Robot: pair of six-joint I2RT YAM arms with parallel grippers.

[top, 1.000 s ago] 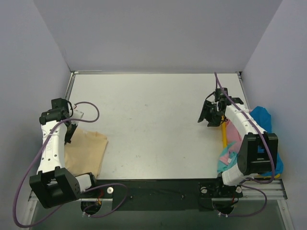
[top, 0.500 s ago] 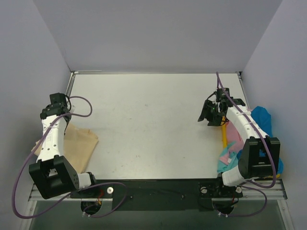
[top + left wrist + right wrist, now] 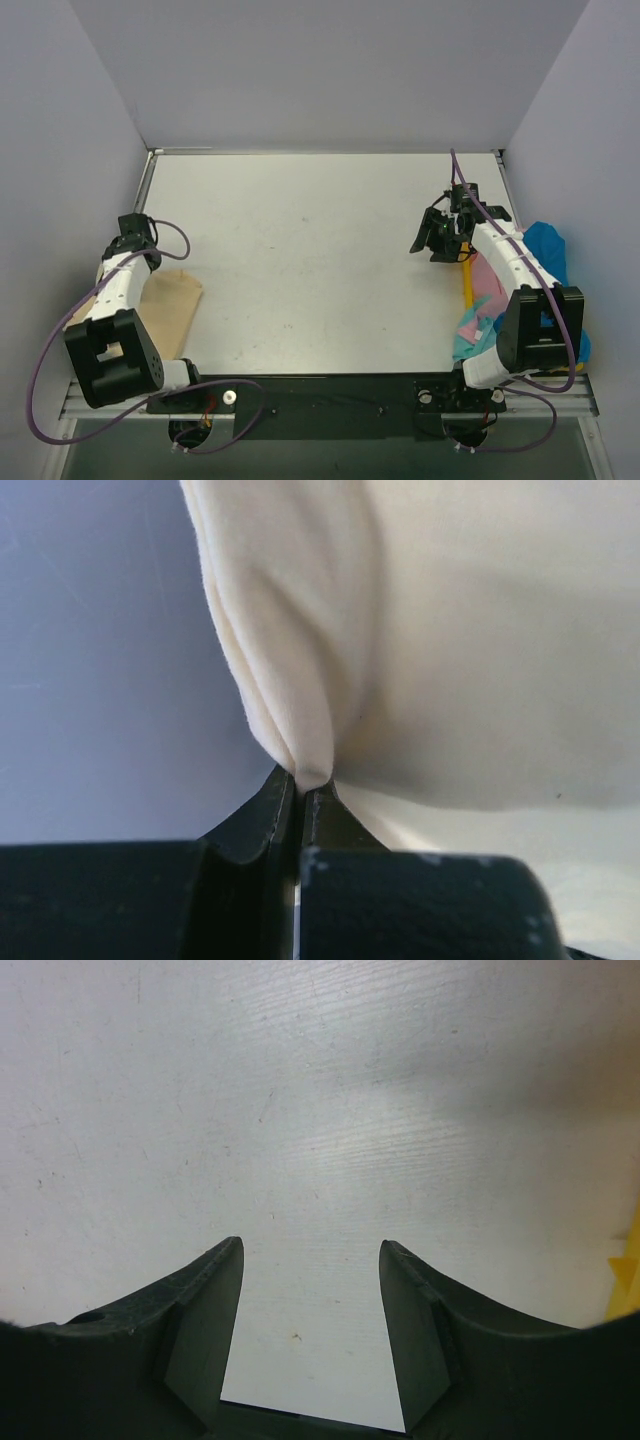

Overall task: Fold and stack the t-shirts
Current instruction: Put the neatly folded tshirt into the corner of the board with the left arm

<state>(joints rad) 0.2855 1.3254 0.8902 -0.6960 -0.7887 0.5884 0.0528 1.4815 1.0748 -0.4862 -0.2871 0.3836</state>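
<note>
Well, my left gripper (image 3: 300,780) pinches the tan t-shirt (image 3: 168,308), which trails toward me along the table's (image 3: 300,260) left edge. My right gripper (image 3: 437,238) hangs open far across, the other t-shirts (image 3: 548,250) just right of it.

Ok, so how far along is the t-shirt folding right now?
Done: no stack visible yet. In hand: the left fingers pinch the tan t-shirt at far left; the right fingers are open, empty. Left: the heap of pink, blue and teal t-shirts at the right, unfolded.
</note>
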